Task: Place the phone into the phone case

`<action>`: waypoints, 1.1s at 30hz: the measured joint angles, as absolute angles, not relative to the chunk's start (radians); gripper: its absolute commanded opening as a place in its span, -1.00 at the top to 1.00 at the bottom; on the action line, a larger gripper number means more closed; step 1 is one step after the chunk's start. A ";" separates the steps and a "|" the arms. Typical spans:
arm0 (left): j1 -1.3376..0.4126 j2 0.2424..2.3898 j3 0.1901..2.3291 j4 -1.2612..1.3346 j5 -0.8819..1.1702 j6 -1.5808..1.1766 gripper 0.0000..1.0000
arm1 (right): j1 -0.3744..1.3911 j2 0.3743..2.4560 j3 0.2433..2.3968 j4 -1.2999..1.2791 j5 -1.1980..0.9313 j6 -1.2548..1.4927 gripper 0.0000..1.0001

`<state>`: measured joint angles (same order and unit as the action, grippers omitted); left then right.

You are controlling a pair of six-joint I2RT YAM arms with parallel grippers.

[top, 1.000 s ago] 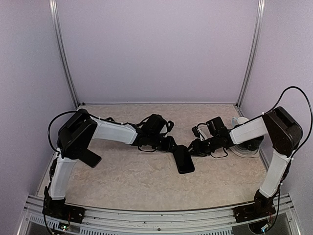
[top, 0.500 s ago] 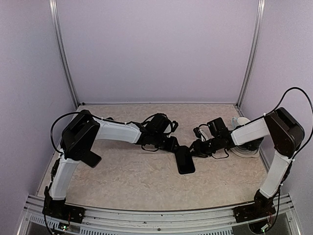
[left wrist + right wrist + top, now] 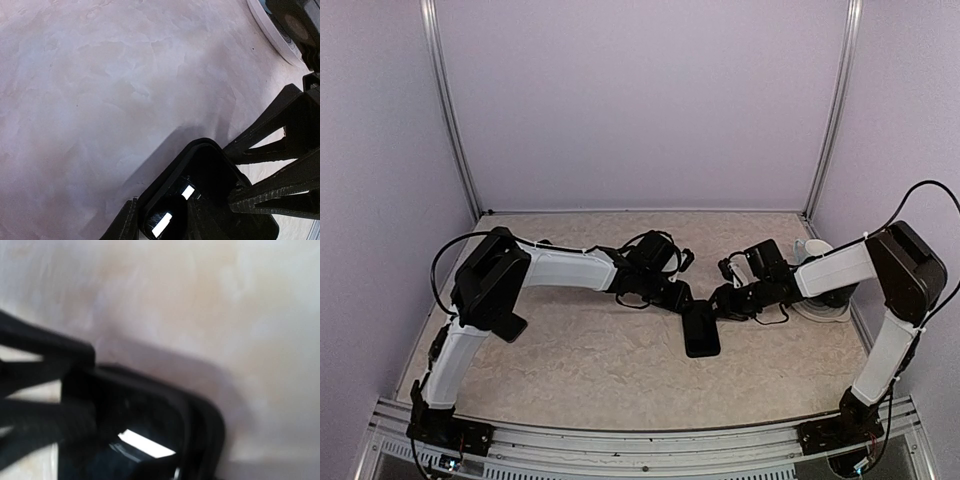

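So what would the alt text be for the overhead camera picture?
A white-and-black left arm and right arm reach inward over a beige marbled table; the left gripper and right gripper meet at the far end of a flat black rectangular phone case.

Table [image 3: 570, 370] — beige marbled top, matte, with faint veining. Black phone case [image 3: 701, 330] sits near the middle, slightly toward the right edge, its long axis running toward the near edge; cannot tell whether it rests fully flat. White round object [image 3: 823, 312] lies by the right edge, partly hidden — identity unclear.
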<state>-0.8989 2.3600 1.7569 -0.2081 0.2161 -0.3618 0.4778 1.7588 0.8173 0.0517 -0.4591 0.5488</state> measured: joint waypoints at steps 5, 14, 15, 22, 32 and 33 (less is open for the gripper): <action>-0.916 2.358 1.739 -0.180 0.222 -0.349 0.09 | 0.483 1.754 0.844 0.001 -0.385 0.519 0.05; -0.923 2.319 1.734 -0.216 0.243 -0.332 -0.21 | 0.482 1.746 0.882 -0.080 -0.320 0.477 -0.09; -0.921 2.317 1.734 -0.217 0.248 -0.332 -0.21 | 0.482 1.740 0.886 -0.092 -0.318 0.471 -0.10; -0.887 2.280 1.665 -0.198 0.278 -0.350 0.11 | 0.474 1.669 0.914 -0.132 -0.310 0.444 0.24; -0.885 2.281 1.679 -0.179 0.302 -0.369 0.45 | 0.455 1.694 0.918 -0.128 -0.321 0.439 0.34; -0.887 2.281 1.687 -0.181 0.302 -0.369 0.46 | 0.455 1.701 0.918 -0.128 -0.322 0.439 0.34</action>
